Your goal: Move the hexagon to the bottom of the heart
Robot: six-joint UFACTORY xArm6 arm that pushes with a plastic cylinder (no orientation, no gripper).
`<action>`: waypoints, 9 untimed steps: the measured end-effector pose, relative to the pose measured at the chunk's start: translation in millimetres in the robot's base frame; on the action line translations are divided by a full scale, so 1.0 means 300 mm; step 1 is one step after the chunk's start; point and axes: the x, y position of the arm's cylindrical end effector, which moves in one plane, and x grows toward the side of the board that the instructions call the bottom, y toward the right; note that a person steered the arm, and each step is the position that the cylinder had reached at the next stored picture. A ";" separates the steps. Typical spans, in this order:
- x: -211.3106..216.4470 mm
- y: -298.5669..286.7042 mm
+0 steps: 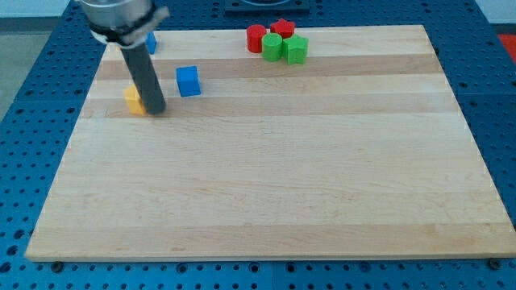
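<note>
A yellow block [133,100] lies near the board's upper left. Its shape is unclear, because the rod covers its right side. My tip [157,111] rests on the board, touching or almost touching the yellow block's right edge. A blue cube [188,80] sits just right of the rod. A second blue block [151,42] near the top left edge is partly hidden behind the arm. I cannot make out a clear hexagon or heart.
A tight cluster sits at the view's top centre: a round red block [255,38], a red block [282,29], a round green block [272,47] and a green block [297,50]. The wooden board [274,185] lies on a blue perforated table.
</note>
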 end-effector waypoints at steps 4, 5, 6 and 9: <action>0.074 -0.213; -0.003 -0.322; -0.190 -0.308; -0.052 -0.280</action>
